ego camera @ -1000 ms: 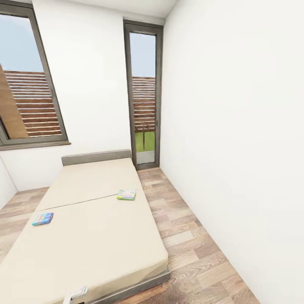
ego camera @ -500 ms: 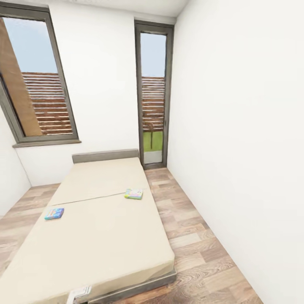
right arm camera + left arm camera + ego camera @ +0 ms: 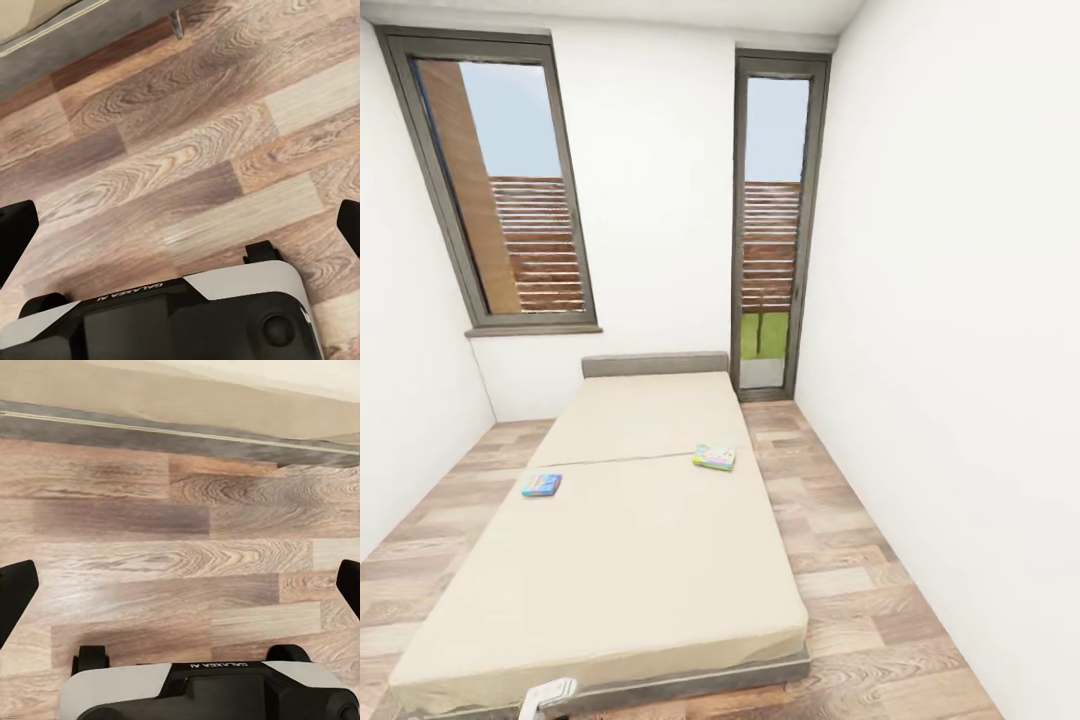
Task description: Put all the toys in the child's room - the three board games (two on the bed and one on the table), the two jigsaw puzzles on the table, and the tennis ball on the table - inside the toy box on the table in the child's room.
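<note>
The robot stands at the foot of the bed [image 3: 630,540], which fills the lower middle of the head view and runs lengthwise away from the camera toward the grey headboard [image 3: 655,364]. Two board games lie on the mattress, well apart from each other. The small blue box [image 3: 542,485] sits left of centre near the bed's left edge. The larger green-edged box [image 3: 715,457] sits right of centre near the right edge, slightly farther up the frame.

In each wrist view, both pincers point down at the wood floor [image 3: 180,540]. The left pincer [image 3: 180,589] has its two dark fingers at opposite edges of its frame, spread wide with nothing between them. The right pincer [image 3: 180,232] is spread just as wide and holds nothing. A white part of the robot [image 3: 548,694] shows at the bottom left of the head view, by the bed's foot.

Both boxes lie far up the bed from the pincers, probably beyond reach from the foot. The blue box is on the left arm's side and the green-edged box on the right arm's side. The green-edged box has its long side running roughly across the bed. The robot will likely have to drive along one side of the bed before either arm can come down on a box.
</note>
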Robot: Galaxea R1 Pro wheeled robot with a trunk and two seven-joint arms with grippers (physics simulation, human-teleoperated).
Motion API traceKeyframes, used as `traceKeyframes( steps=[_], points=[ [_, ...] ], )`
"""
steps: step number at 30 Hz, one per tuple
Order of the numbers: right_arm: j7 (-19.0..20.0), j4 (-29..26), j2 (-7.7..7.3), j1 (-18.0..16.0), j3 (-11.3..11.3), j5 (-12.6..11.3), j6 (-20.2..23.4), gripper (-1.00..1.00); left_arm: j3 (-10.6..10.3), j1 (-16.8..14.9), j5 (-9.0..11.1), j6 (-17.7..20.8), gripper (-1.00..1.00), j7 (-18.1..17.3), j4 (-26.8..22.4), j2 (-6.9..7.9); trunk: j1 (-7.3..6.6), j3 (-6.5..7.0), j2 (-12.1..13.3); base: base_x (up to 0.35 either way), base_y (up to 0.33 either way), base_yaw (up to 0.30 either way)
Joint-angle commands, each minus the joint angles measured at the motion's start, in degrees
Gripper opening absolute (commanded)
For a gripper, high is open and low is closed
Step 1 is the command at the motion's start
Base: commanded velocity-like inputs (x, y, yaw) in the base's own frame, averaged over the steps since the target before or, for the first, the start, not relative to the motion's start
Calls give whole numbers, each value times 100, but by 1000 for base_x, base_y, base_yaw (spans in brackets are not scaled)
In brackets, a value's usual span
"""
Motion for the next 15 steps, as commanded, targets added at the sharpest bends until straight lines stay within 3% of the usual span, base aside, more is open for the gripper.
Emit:
traceKeyframes(
  steps=[1, 6, 15],
  points=[
    [-5, -10, 6, 2, -33, -22, 15, 100, 49, -1, -17, 52, 100, -25, -8, -3, 2, -2, -4, 0, 0, 291],
    [-5, -10, 6, 2, -31, -23, 15, 100, 49, -1, -17, 52, 100, -5, -8, -4, 2, -2, -4, 0, 0, 260],
    [-5, -10, 2, 2, -37, -23, 15, 100, 49, -1, -15, 40, 100, -6, -8, -8, 2, -2, -4, 0, 0, 47]
  ],
)
